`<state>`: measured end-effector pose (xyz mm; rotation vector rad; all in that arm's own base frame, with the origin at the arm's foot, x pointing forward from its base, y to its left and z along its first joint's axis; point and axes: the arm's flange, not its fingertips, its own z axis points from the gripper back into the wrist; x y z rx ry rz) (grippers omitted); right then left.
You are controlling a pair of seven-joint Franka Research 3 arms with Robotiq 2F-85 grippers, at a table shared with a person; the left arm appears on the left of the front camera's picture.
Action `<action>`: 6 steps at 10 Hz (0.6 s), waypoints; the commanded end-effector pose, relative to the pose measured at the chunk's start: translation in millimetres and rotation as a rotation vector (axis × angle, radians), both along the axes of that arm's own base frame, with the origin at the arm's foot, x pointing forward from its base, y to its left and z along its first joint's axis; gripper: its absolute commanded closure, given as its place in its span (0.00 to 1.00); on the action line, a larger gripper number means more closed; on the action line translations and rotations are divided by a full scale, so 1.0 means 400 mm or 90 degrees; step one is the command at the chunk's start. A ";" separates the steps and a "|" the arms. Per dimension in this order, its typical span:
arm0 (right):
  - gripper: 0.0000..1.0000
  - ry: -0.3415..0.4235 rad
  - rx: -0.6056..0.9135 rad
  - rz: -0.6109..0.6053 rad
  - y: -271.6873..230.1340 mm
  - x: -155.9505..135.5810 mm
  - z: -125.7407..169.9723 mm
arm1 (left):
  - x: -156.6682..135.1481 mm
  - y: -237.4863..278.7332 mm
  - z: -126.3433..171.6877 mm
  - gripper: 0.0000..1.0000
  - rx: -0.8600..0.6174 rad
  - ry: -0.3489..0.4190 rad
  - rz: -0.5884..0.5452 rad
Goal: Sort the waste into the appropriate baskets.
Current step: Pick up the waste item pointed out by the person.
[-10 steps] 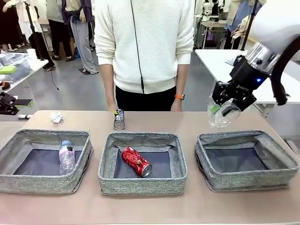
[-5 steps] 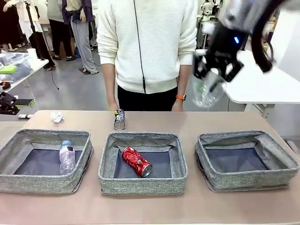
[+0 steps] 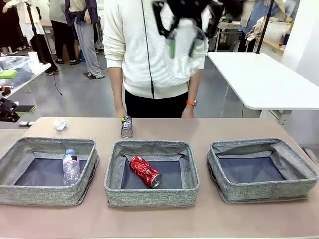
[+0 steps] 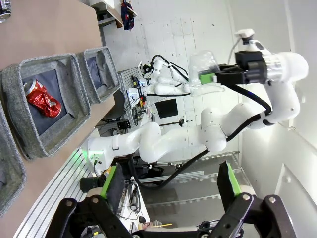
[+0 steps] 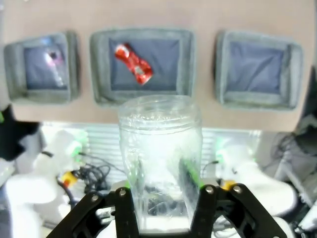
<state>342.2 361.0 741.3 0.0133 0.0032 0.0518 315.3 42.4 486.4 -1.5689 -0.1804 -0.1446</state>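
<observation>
Blue-capped bottle is binned in left basket, red can in middle basket. Clear bottle is clamped aloft by right gripper; left gripper is spread. Dark can and paper wad are left unsorted at tabletop's far edge.

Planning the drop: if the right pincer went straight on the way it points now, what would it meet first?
The right pincer, shut on the clear bottle, aims down at about the middle basket, at its near wall, or at the table strip beside it; depth is unclear.
</observation>
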 end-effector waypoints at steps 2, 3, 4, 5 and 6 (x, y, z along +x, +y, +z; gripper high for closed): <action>0.59 -0.064 -0.066 0.010 0.105 -0.019 0.092 | -0.004 0.000 0.003 0.02 -0.005 -0.013 -0.004; 0.59 -0.070 -0.068 0.004 0.105 -0.019 0.092 | -0.004 0.000 0.003 0.02 -0.005 -0.013 -0.004; 0.59 -0.070 -0.070 -0.005 0.099 -0.016 0.094 | -0.004 0.000 0.003 0.02 -0.005 -0.013 -0.004; 0.59 -0.070 -0.076 0.008 0.093 -0.014 0.091 | -0.004 0.000 0.003 0.02 -0.005 -0.013 -0.004; 0.59 -0.071 -0.058 0.023 0.086 -0.046 0.059 | -0.004 0.000 0.003 0.02 -0.005 -0.013 -0.004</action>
